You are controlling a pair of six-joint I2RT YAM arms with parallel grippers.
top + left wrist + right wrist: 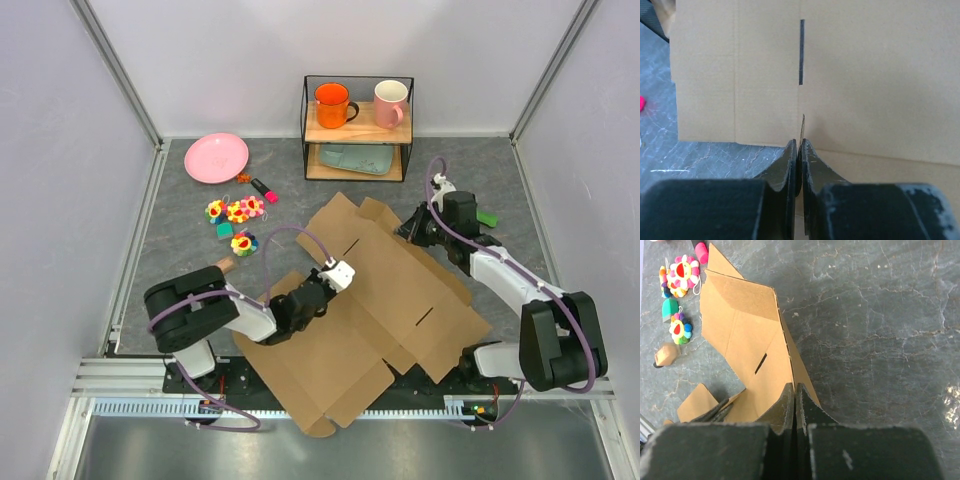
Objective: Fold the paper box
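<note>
Left side first: the pink plate [216, 157] and the flower toys [238, 212] lie on the table [180, 250], well apart from the work. Your left claw [800, 143] is narrowed to a pinch on a thin cardboard edge, seen end-on between its fingers, just short of a cut slot [801, 52]. The paper box [380, 300] is an unfolded brown sheet across the middle of the table, and its near corner reaches over the front rail. Folding looks barely begun, with most panels flat. Further right, your right claw [795, 386] is closed tight at the far flap, which stands tilted up. The flap's edge meets the fingertips, but you cannot tell from here whether it is pinched or only propped. Risks, as judged: the left grip has little cardboard in it, so a sideways pull may slip off or crumple the edge. If the right flap is only propped, it may drop once that arm shifts. If the arms pull against each other, the sheet may buckle off its creases, and dragging it forward may tip it over the rail.
</note>
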